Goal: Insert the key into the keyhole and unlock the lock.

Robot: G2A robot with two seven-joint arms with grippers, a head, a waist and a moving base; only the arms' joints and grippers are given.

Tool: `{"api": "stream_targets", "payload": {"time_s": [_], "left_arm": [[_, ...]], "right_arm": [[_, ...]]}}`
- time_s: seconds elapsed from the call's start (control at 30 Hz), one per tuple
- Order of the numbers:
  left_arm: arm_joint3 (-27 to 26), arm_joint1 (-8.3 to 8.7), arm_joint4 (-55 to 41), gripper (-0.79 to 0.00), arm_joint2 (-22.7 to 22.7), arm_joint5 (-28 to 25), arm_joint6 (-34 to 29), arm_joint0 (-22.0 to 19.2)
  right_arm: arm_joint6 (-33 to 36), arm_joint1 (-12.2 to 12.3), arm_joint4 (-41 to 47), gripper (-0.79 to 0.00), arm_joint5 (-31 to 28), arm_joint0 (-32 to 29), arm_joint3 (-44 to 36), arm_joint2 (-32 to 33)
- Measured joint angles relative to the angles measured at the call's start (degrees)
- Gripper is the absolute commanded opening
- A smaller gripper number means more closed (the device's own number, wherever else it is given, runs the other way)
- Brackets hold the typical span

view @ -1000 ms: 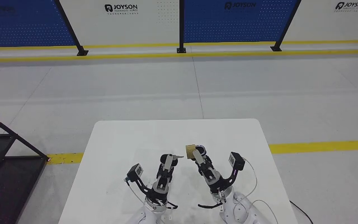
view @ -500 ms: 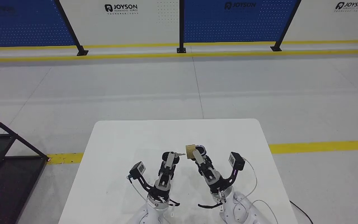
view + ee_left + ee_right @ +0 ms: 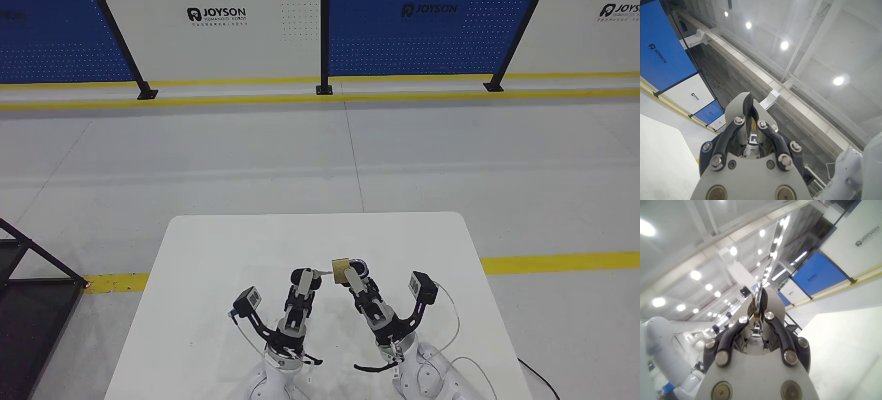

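The left gripper (image 3: pixel 306 278) is clamped on the key (image 3: pixel 320 274), and the right gripper (image 3: pixel 352 274) is clamped on the brass lock (image 3: pixel 341 267). Both hang above the white table (image 3: pixel 250 240), mid-width and nearer its far edge. The key's tip is just beside the lock; whether they touch cannot be told.

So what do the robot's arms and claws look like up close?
The left claw and right claw match: pale grey fingers with black ribbed pads, curved black links, shiny silver bolts and two brassy screws on the base. The arms are smooth and white, with a small black box by each wrist.
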Motion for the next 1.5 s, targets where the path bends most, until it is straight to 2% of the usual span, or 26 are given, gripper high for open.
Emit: {"api": "stream_targets", "payload": {"time_s": [1.03,1.5], "left_arm": [[0.3,-1.29,0.2,-0.785,-0.7,0.0,-2.3,0.0],[0.9,-1.82,1.1,-0.785,-0.8,-0.5,-2.7,-0.1]], "right_arm": [[0.0,0.0,0.0,-0.785,0.0,0.0,0.0,0.0],[2.5,-0.4,0.3,-0.785,2.2,-0.5,-1.2,0.5]]}}
